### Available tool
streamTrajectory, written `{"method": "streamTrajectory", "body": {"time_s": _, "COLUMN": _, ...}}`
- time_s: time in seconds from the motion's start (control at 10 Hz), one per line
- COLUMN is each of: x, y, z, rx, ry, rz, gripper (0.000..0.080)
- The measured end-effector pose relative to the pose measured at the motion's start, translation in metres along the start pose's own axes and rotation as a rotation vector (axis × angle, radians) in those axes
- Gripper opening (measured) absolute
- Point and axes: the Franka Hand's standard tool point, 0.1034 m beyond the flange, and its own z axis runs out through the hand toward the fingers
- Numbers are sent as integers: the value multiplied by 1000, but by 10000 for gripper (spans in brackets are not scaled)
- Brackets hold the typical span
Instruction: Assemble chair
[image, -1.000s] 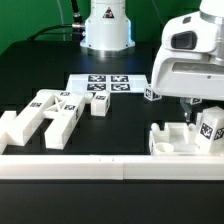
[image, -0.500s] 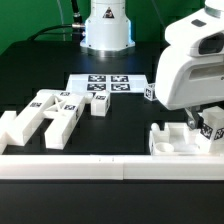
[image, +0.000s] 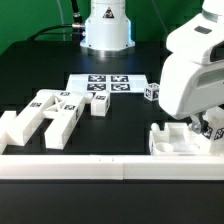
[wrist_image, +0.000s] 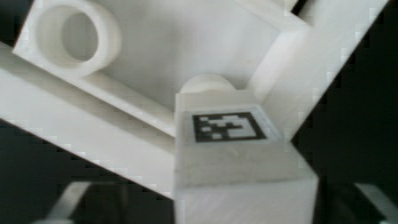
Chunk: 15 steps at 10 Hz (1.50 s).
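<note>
Gripper (wrist_image: 222, 205) is spread, one blurry fingertip (wrist_image: 71, 200) on each side of the tagged block (wrist_image: 228, 140). A dark gap shows on both sides, so no contact is visible and nothing is pinched. The block is white and upright, with one black-and-white tag facing the wrist camera. Right behind it in the wrist view is a white plate (wrist_image: 169, 55) with a round hole; I can't tell if block and plate are joined or only touching. In the exterior view the wrist housing (image: 195, 70) hangs low at that view's right and hides most of the gripper. Most of the tagged block shows under it, at the right end of a low white chair part (image: 170, 140) on the black table (image: 130, 125). A small tagged cube (image: 152, 92) sits just beside the housing, toward the exterior view's left. The marker board (image: 105, 84) lies flat mid-table, with a small white block (image: 100, 104) at its front edge. The cluster of loose chair parts (image: 45, 115), bars and blocks lying touching, is well apart at the exterior view's left. A long white border rail (image: 90, 166) runs along the front, and the arm base (image: 105, 25) stands at the back.
</note>
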Motion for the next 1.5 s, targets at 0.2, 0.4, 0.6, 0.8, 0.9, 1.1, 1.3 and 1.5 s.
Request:
{"method": "streamTrajectory", "body": {"time_s": 0.2, "x": 0, "y": 0, "z": 0, "rx": 0, "ry": 0, "rz": 4, "gripper": 286}}
{"method": "streamTrajectory", "body": {"time_s": 0.4, "x": 0, "y": 0, "z": 0, "rx": 0, "ry": 0, "rz": 23, "gripper": 288}}
{"method": "streamTrajectory", "body": {"time_s": 0.6, "x": 0, "y": 1, "z": 0, "rx": 2, "ry": 2, "rz": 205, "gripper": 288}}
{"method": "streamTrajectory", "body": {"time_s": 0.8, "x": -1, "y": 2, "z": 1, "rx": 0, "ry": 8, "rz": 414, "gripper": 288}}
{"method": "streamTrajectory", "body": {"time_s": 0.9, "x": -2, "y": 2, "z": 1, "rx": 0, "ry": 8, "rz": 543, "gripper": 289}}
{"method": "streamTrajectory", "body": {"time_s": 1.1, "x": -3, "y": 4, "z": 1, "rx": 5, "ry": 8, "rz": 722, "gripper": 290}}
{"method": "streamTrajectory", "body": {"time_s": 1.3, "x": -3, "y": 5, "z": 2, "rx": 7, "ry": 8, "rz": 912, "gripper": 291}}
{"method": "streamTrajectory", "body": {"time_s": 1.5, "x": -4, "y": 6, "z": 2, "rx": 6, "ry": 6, "rz": 1115, "gripper": 291}}
